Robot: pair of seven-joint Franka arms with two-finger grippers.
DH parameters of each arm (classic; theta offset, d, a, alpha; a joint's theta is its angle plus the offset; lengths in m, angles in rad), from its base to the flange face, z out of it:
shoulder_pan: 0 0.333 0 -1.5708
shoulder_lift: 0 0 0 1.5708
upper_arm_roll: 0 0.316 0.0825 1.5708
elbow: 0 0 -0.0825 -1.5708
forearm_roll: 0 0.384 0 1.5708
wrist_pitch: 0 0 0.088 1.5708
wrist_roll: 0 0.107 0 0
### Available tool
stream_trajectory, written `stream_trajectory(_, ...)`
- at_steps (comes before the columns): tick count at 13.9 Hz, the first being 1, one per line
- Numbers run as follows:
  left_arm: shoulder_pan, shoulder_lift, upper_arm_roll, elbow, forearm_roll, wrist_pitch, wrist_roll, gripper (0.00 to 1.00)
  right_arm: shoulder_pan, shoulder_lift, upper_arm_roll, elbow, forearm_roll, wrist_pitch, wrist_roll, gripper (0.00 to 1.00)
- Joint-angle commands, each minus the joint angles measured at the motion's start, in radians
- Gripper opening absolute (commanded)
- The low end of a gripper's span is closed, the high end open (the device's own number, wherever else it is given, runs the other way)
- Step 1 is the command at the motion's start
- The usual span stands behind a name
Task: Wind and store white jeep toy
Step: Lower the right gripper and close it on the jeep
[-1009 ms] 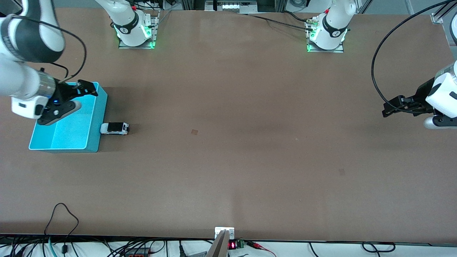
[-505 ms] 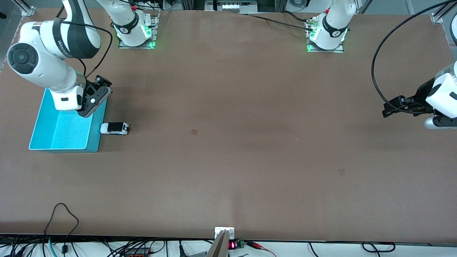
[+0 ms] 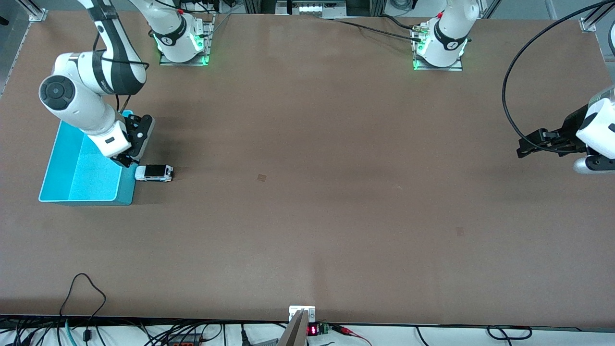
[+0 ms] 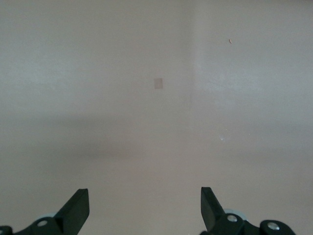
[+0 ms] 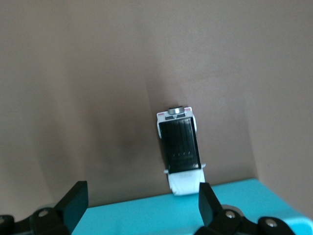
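The white jeep toy (image 3: 154, 172), white with a black roof panel, stands on the table with one end against the wall of the turquoise bin (image 3: 57, 161). It also shows in the right wrist view (image 5: 180, 151), just past the bin's rim (image 5: 161, 215). My right gripper (image 3: 126, 161) is open over the bin's wall, close beside the jeep, holding nothing. My left gripper (image 3: 526, 146) is open and empty, waiting over bare table at the left arm's end; its fingers (image 4: 77, 210) frame only tabletop.
The brown table carries a small tan patch (image 3: 261, 177) near the middle and another (image 3: 460, 231) toward the left arm's end. Arm bases (image 3: 181, 41) stand along the table's back edge. Cables (image 3: 81, 293) trail at the front edge.
My right arm has swung from over the bin's inside toward the jeep, and its gripper has come down to the bin's wall beside the toy. The left arm has barely moved.
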Motion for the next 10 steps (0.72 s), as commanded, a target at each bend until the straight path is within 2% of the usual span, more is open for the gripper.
stream_trajectory(1,0.012,-0.031,-0.006,-0.014,-0.016,-0.021,0.02,1.0,-0.034,0.075,0.023,0.004,-0.037,0.078,-0.06,1.0)
stream_trajectory(7,0.012,-0.038,-0.007,-0.019,-0.014,-0.022,0.021,1.0,-0.036,0.175,0.023,0.008,-0.161,0.203,-0.06,1.0)
stream_trajectory(10,0.012,-0.041,-0.007,-0.02,-0.014,-0.022,0.02,1.0,-0.034,0.208,0.023,0.008,-0.191,0.232,-0.06,1.0)
